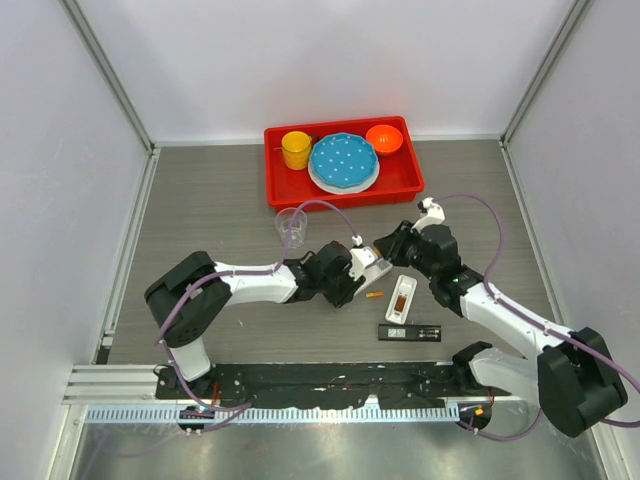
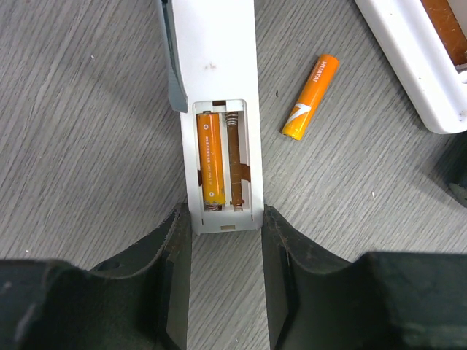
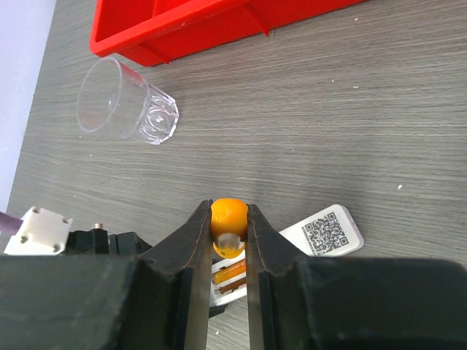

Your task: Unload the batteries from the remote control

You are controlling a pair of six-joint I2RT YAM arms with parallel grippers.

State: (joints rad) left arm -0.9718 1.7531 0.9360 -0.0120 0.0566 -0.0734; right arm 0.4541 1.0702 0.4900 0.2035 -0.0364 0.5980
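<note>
Perhaps "HUNTKA" in white along the loose orange battery (image 2: 310, 98); a QR code (image 3: 325, 232) on the white remote (image 3: 352, 237).

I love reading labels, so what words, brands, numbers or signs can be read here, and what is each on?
"HU...", capitals down the side, later letters unclear: loose battery on the table.
Fine print, too small to read: seated battery in the white remote.
QR code, no words: white label.
Markings too small to read: black remote.
</note>
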